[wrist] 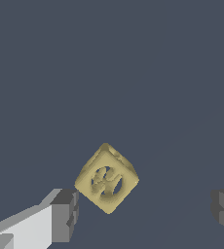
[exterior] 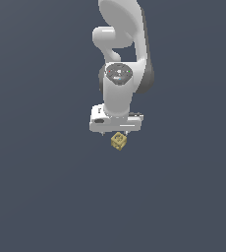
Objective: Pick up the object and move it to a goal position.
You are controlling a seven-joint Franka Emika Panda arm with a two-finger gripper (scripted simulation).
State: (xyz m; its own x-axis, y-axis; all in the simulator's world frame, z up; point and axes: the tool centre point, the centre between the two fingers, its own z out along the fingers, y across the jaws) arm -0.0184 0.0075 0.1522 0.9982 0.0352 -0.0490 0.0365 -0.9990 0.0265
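A white Panda arm (exterior: 119,74) reaches straight down over a plain slate-grey desk (exterior: 36,197), its tool (exterior: 115,132) poised just above a small yellowish-tan cube (exterior: 118,141). In the exterior view the cube sits directly beneath the tool's white body, a corner turned toward the camera. The wrist view shows the cube (wrist: 106,178) rotated diamond-wise, dark patterned marks on its facing side, lying between the two dark fingertips (wrist: 65,214) but much nearer one of them; whether it touches that pad cannot be told. The tool is released, its jaws spread wide, the opposite finger well apart from the cube
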